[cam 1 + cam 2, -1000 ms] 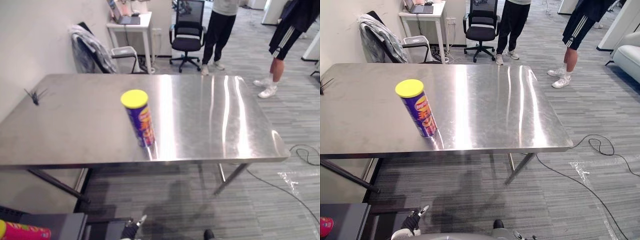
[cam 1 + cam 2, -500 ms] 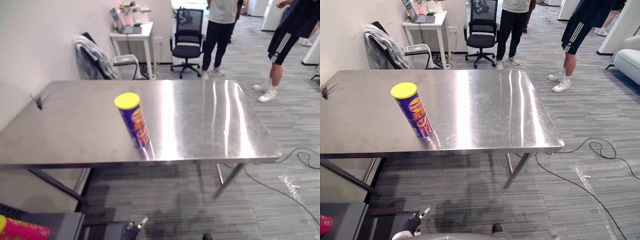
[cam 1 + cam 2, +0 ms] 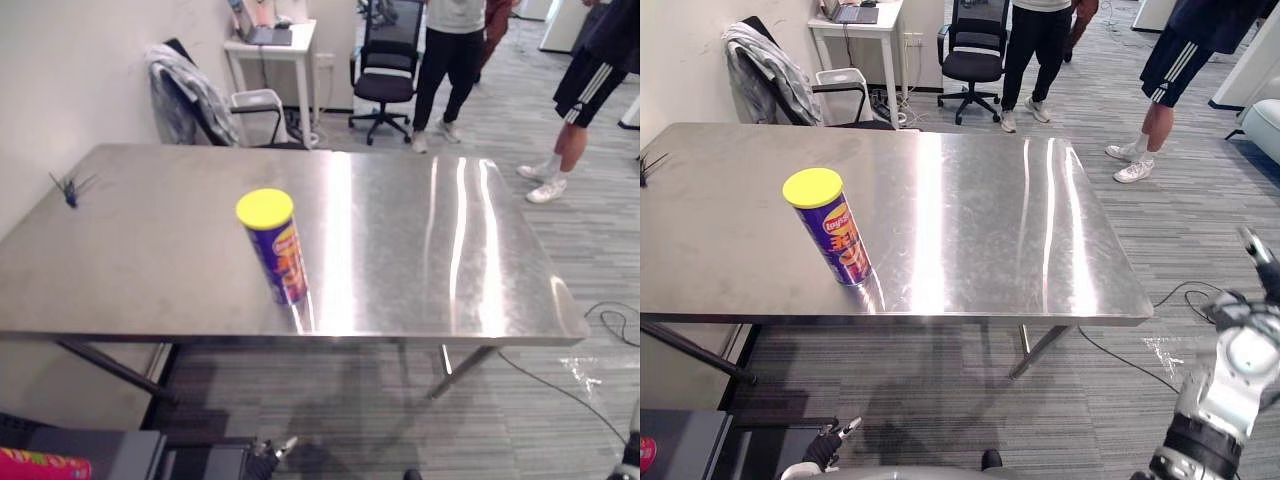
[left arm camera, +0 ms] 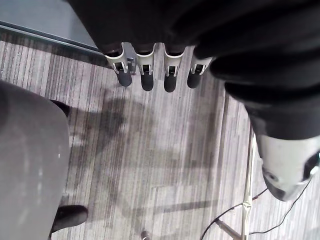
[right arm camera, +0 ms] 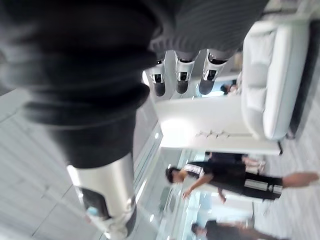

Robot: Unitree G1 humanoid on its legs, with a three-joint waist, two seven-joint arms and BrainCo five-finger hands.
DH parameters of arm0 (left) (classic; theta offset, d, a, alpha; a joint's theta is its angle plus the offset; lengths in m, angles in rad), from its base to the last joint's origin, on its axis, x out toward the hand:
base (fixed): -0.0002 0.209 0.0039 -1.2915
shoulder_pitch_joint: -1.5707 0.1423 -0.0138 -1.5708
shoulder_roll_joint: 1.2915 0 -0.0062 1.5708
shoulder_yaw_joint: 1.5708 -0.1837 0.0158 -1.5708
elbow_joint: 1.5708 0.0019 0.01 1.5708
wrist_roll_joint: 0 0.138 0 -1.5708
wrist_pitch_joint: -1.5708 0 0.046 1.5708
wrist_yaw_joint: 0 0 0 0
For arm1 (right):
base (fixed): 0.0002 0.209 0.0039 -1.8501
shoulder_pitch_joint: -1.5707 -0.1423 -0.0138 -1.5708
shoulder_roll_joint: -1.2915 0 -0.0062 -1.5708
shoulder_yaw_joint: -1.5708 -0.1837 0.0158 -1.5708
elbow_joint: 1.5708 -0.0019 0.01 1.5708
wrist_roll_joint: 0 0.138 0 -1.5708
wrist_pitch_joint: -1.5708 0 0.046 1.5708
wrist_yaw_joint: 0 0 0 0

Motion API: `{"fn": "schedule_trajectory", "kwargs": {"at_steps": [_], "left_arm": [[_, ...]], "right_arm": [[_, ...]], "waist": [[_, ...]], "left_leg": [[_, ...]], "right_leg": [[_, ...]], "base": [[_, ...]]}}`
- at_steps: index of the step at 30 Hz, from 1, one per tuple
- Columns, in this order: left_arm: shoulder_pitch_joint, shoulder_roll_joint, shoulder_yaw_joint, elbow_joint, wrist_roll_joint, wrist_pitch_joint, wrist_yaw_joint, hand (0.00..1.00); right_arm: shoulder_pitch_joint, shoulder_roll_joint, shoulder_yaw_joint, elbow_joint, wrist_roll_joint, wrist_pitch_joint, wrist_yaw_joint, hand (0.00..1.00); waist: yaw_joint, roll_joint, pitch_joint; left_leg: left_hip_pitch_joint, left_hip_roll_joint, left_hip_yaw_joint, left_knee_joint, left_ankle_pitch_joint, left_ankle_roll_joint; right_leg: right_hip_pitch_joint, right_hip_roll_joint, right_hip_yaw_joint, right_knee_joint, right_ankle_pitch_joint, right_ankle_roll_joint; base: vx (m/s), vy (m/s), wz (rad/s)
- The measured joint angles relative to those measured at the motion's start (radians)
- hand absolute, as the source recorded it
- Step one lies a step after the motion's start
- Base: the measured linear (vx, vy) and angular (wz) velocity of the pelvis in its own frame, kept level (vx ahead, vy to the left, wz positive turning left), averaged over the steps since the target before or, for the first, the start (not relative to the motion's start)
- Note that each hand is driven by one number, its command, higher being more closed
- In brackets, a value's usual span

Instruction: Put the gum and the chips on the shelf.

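**On the table (image 3: 990, 200): chips can (image 3: 835, 235) untouched, right hand (image 5: 181, 75) rising**

The chips can stands upright near the steel table's front edge, toward the robot's left, long axis vertical, yellow lid up. The right hand, fingers straight and empty, has just lifted beside the table's right corner. The left hand (image 4: 145, 75) hangs low over the floor (image 4: 150, 165), fingers relaxed, empty. I judge the reach is only beginning.
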Motion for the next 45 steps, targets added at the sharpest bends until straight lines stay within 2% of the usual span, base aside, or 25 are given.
{"fn": "schedule_trajectory", "kwargs": {"at_steps": [4, 8, 14, 23, 31, 37, 45], "left_arm": [[0.001, 0.0, 0.0, -0.009, -0.003, 0.0, -0.015, 0.0], [0.002, -0.001, -0.023, -0.036, -0.006, -0.001, -0.02, 0.0], [0.002, -0.004, -0.037, -0.051, -0.015, -0.003, -0.036, 0.0], [0.0, -0.005, -0.038, -0.069, -0.045, -0.007, -0.039, 0.0], [-0.007, 0.0, -0.038, -0.079, -0.05, -0.01, -0.042, 0.0], [-0.019, 0.0, -0.039, -0.08, -0.05, -0.013, -0.042, 0.0], [-0.043, -0.001, -0.037, -0.089, -0.053, -0.03, -0.032, 0.0]], "right_arm": [[-0.074, -0.087, 0.19, -0.016, 0.01, -0.009, 0.082, 0.0], [-0.157, -0.101, 0.349, 0.057, 0.009, -0.009, 0.147, 0.0], [-0.186, -0.1, 0.49, 0.155, 0.036, 0.007, 0.207, 0.0], [-0.186, -0.096, 0.606, 0.162, 0.061, 0.022, 0.311, 0.0], [-0.187, -0.096, 0.718, 0.16, 0.061, 0.027, 0.356, 0.0], [-0.252, -0.099, 0.788, 0.157, 0.06, 0.031, 0.357, 0.0], [-0.418, -0.101, 0.916, 0.155, 0.059, 0.031, 0.357, 0.0]], "waist": [[0.012, -0.003, 0.0], [0.037, -0.004, 0.0], [0.049, -0.005, 0.001], [0.05, -0.025, 0.02], [0.056, -0.034, 0.043], [0.057, -0.03, 0.07], [0.102, -0.033, 0.1]], "left_leg": [[-0.018, 0.0, -0.041, 0.001, 0.002, 0.003], [-0.039, 0.0, -0.073, 0.013, 0.004, 0.004], [-0.077, -0.02, -0.143, 0.019, 0.025, 0.005], [-0.117, -0.037, -0.205, 0.014, 0.054, -0.001], [-0.139, -0.037, -0.209, -0.001, 0.063, -0.004], [-0.153, -0.037, -0.225, 0.002, 0.066, -0.005], [-0.177, -0.037, -0.23, 0.005, 0.066, -0.004]], "right_leg": [[0.001, -0.001, -0.025, 0.001, 0.0, 0.0], [0.004, -0.002, -0.057, 0.0, 0.0, 0.0], [0.011, -0.021, -0.122, -0.012, 0.0, 0.0], [0.015, -0.033, -0.172, -0.037, 0.0, 0.0], [0.002, -0.033, -0.172, -0.049, 0.001, 0.0], [-0.006, -0.032, -0.178, -0.05, 0.002, 0.001], [-0.036, -0.03, -0.173, -0.05, 0.007, -0.007]], "base": [[-0.01, -0.002, 0.21], [-0.03, -0.016, 0.21], [-0.02, 0.0, 0.34], [-0.02, -0.004, 0.22], [0.0, 0.0, 0.0], [0.03, 0.007, 0.06], [0.02, 0.005, 0.0]]}}
